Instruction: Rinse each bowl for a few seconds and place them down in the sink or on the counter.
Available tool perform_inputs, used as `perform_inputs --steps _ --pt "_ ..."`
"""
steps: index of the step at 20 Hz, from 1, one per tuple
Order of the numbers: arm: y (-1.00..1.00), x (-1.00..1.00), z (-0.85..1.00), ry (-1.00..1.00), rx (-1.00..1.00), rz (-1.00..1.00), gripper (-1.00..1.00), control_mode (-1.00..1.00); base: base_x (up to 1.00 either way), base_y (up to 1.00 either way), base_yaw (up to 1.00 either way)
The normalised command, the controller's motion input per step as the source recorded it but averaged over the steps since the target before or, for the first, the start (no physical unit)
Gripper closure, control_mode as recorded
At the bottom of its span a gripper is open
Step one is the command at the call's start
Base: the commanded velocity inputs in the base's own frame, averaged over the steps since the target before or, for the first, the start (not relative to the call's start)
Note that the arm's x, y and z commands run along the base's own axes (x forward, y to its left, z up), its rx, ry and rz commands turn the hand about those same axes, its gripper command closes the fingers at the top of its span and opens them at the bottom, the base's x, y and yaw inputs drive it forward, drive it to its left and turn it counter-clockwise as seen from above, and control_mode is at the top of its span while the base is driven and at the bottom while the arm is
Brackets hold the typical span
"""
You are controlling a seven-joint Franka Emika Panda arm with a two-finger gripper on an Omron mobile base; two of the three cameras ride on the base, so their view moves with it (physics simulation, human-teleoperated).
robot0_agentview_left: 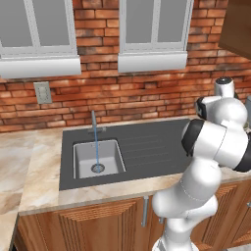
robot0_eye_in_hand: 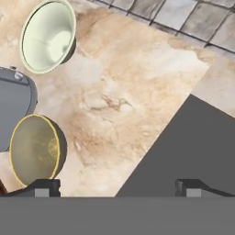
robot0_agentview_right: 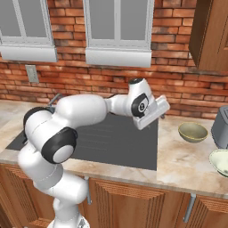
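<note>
Water is already running in a thin blue stream from the slim grey faucet (robot0_agentview_left: 93,128) into the small light-grey square basin of the dark grey rectangular sink (robot0_agentview_left: 147,147), while the two-finger gripper (robot0_eye_in_hand: 117,187) is hovering with its dark tips spread wide apart and gripping nothing. In the hand view the olive-tan shallow round bowl (robot0_eye_in_hand: 34,150) is sitting at about eight o'clock, close beside one fingertip, and the paler cream-green bowl (robot0_eye_in_hand: 48,36) is lying at eleven o'clock, both resting on the beige-pink marble-patterned counter (robot0_eye_in_hand: 124,92) beside a grey appliance (robot0_eye_in_hand: 13,108) (its kind is hard to tell). In the right base view the olive-tan bowl (robot0_agentview_right: 193,132) is standing at three o'clock from the hand, the cream-green bowl (robot0_agentview_right: 219,161) nearer the front edge. The step in hand seems to be reaching for the nearer, olive-tan bowl: centring the open fingers astride one rim wall, descending squarely, and closing only once a finger is inside the bowl should be giving a secure pinch without nudging it against the appliance.
</note>
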Motion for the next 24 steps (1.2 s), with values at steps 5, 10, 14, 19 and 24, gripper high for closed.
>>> perform_inputs --steps 5,10,14,19,24 --pt "-0.22 0.0 -0.19 -0.02 0.0 -0.01 -1.0 -1.0 0.0 0.0 0.0" --pt "-0.28 0.0 -0.15 -0.02 0.0 -0.01 -1.0 -1.0 0.0 0.0 0.0" --pt "-0.27 0.0 -0.1 0.0 0.0 -0.02 -1.0 -1.0 0.0 0.0 0.0" --pt "-0.2 0.02 -0.12 -0.01 0.0 -0.01 -1.0 -1.0 0.0 0.0 0.0" --pt "-0.13 0.14 -0.14 -0.03 0.0 0.0 -1.0 -1.0 0.0 0.0 0.0"
